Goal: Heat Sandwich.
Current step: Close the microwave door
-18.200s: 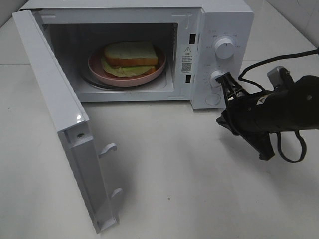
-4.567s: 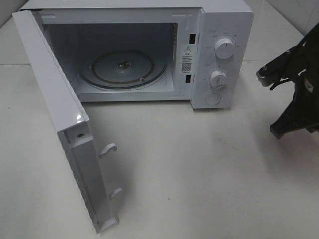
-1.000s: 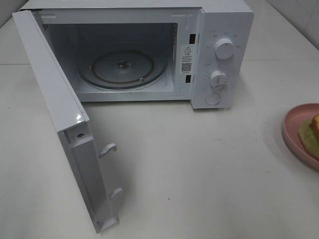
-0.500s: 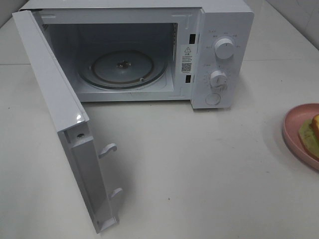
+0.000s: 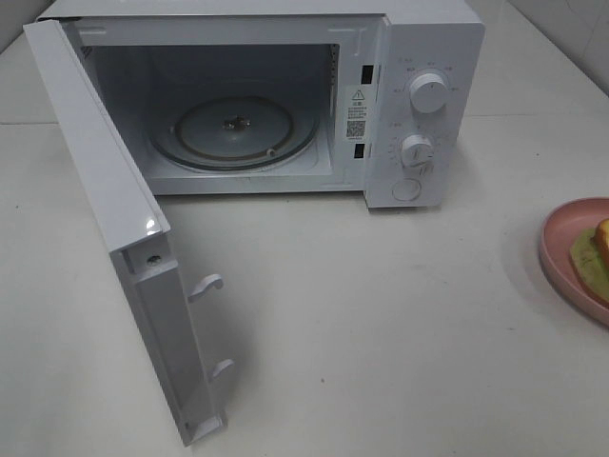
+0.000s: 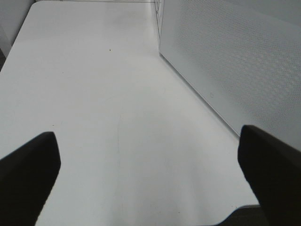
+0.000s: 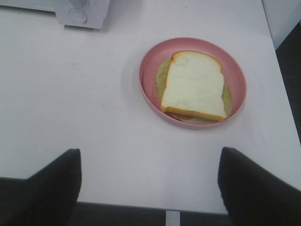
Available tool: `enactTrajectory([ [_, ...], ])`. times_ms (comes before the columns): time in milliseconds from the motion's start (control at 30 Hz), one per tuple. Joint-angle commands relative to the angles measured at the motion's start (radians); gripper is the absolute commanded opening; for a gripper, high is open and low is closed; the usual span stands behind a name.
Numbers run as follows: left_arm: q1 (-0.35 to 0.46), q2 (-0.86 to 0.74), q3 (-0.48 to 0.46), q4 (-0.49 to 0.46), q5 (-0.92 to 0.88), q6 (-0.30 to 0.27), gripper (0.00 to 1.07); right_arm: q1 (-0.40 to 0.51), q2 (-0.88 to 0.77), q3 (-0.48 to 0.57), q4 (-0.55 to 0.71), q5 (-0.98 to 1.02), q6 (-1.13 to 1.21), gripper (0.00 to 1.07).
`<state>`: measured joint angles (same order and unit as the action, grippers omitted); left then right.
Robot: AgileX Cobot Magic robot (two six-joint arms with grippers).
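The sandwich [image 7: 194, 84], white bread with an orange crust over pale green filling, lies on a round pink plate [image 7: 149, 70] on the white table. In the high view only a sliver of the sandwich [image 5: 596, 252] and plate [image 5: 561, 243] shows at the right edge. The white microwave [image 5: 419, 57] stands with its door [image 5: 114, 219] swung open and only a glass turntable [image 5: 233, 129] inside. My right gripper [image 7: 149, 186] is open, well back from the plate, with nothing between its fingers. Open too and holding nothing, my left gripper [image 6: 150, 174] hovers over bare table beside the microwave's perforated side [image 6: 235, 61].
Two knobs [image 5: 428, 93] and a round button sit on the microwave's right-hand panel. The open door juts toward the table's front at the left. The table's near edge [image 7: 164, 207] lies just before the right gripper, and a white wall stands beyond the plate's side.
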<state>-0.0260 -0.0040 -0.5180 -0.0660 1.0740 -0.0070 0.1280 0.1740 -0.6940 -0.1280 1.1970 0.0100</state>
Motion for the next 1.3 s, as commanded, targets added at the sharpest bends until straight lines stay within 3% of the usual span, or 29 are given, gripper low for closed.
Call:
enactTrajectory([
  [33, 0.003, -0.016, 0.001, -0.002, -0.003, -0.003, 0.98, -0.044, -0.061, 0.049, 0.027, -0.052, 0.009, 0.76],
  [433, 0.003, -0.016, 0.001, -0.002, -0.003, -0.003, 0.98, -0.154, -0.205, 0.196, 0.051, -0.2, 0.011, 0.76],
  [1300, 0.003, -0.016, 0.001, -0.002, -0.003, -0.003, 0.98, -0.156, -0.205, 0.199, 0.054, -0.203, 0.01, 0.76],
])
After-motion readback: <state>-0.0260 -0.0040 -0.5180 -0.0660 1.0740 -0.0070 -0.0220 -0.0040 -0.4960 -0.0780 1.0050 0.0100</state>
